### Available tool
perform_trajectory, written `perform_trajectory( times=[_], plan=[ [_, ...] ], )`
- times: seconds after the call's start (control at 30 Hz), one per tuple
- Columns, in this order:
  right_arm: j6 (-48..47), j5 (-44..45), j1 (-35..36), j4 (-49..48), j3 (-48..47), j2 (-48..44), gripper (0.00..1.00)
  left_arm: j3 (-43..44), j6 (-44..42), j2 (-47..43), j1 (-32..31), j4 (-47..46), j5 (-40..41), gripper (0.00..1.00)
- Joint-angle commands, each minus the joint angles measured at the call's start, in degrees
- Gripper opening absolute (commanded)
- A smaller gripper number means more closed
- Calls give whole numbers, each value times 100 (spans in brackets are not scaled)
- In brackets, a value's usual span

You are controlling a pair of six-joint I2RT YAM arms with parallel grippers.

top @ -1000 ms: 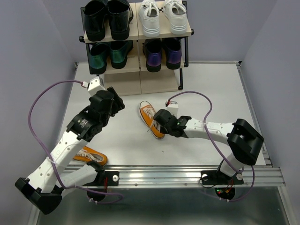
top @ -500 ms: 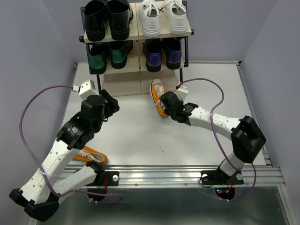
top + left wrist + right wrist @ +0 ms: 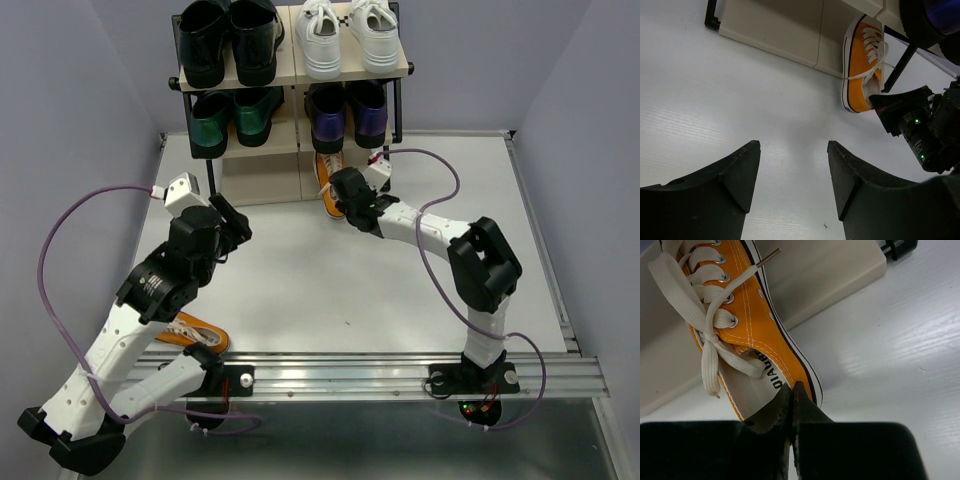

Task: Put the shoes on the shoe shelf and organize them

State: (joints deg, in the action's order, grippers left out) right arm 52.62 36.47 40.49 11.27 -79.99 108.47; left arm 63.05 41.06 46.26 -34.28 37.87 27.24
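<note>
Sneaker of orange canvas, the orange sneaker [image 3: 326, 178] [image 3: 747, 315] [image 3: 860, 75], is held up with its front part over the bottom tier of the shoe shelf [image 3: 405, 68]. Its toe points to the bottom tier and is touching the beige base, or nearly so. Its white laces hang loose. The right gripper [image 3: 338, 193] [image 3: 792, 400] is at the heel end of this shoe. Its jaws are pressed together and pinch the thin canvas edge of the heel opening, so one finger is at the inner side of the shoe and the other at the outer side.

The second orange sneaker [image 3: 192, 331] lies on the near left part of the table, partly hidden under the left arm, well apart from the first one. The left gripper [image 3: 232, 228] [image 3: 794, 147] hangs over the bare table to the left of the held shoe, with jaws spread and nothing between them.

On the shelf, the white sneakers [image 3: 348, 40] stand on the top board at the right, with the black pair [image 3: 228, 40] beside them. One tier lower, the purple loafers [image 3: 347, 115] stand at the right and the green pair [image 3: 235, 115] at the left.
</note>
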Motion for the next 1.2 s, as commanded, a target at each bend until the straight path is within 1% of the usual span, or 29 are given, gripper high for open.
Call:
perform_trajectory(
  times=[0.0,0.03,0.1,0.27,0.43,0.6,0.63,0.67,0.7,0.73,0.77,0.9,1.07,1.1,1.13,1.17],
  plan=[
    [214,168,-120,-1065,-517,130,1,199,-19,-73,27,19,97,66],
    [127,133,-120,-1291,-553,192,1,191,-36,-82,27,28,88,67],
    [91,89,-120,-1390,-641,385,1,199,-71,-65,27,45,71,67],
    [196,10,-173,-1469,-1001,719,1,243,-107,-117,27,186,105,67],
    [248,-35,-225,-1522,-1300,1018,1,129,60,-345,27,379,220,67],
    [398,53,-226,-1882,-1248,1159,1,67,139,-513,18,511,229,67],
    [398,27,-226,-1952,-1195,1177,7,102,157,-513,27,589,246,67],
    [346,-8,-226,-2110,-1151,1160,30,111,174,-530,27,625,255,67],
    [345,-34,-226,-2163,-1107,1133,41,120,192,-565,27,651,290,67],
    [337,-69,-226,-2181,-1020,1107,52,103,201,-583,27,669,308,67],
    [345,-87,-226,-2225,-941,1011,58,85,210,-609,27,669,308,67],
    [275,-245,-226,-2339,-510,738,61,-47,236,-636,18,582,281,67],
    [214,-833,-226,-2541,263,71,62,-249,227,-513,27,388,202,67],
    [222,-913,-226,-2559,551,-26,62,-266,218,-478,18,353,176,67],
    [222,-1000,-226,-2620,702,-114,67,-293,210,-460,27,301,176,67],
    [196,-1175,-226,-2708,834,-289,67,-302,201,-443,27,283,176,67]
  ],
)
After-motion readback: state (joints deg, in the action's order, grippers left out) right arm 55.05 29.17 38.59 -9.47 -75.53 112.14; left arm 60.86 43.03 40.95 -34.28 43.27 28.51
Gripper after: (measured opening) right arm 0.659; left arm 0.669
